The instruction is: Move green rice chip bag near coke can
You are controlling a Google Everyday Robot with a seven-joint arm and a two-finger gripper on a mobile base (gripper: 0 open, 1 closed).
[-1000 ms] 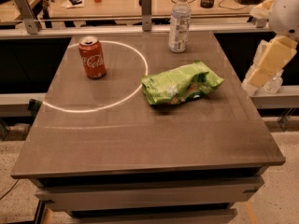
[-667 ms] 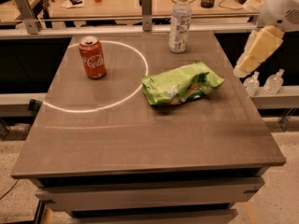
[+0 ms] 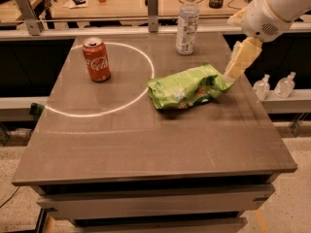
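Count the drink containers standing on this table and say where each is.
2. The coke can stands toward the far left; the clear bottle stands at the far edge, right of centre. None looks hidden. The hand is at the green bag's right end.

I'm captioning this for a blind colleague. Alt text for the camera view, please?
The robot's hand hangs by the right end of a crinkled green rice chip bag lying on a brown table. A red coke can stands upright to the bag's left, and a clear bottle stands behind the bag.
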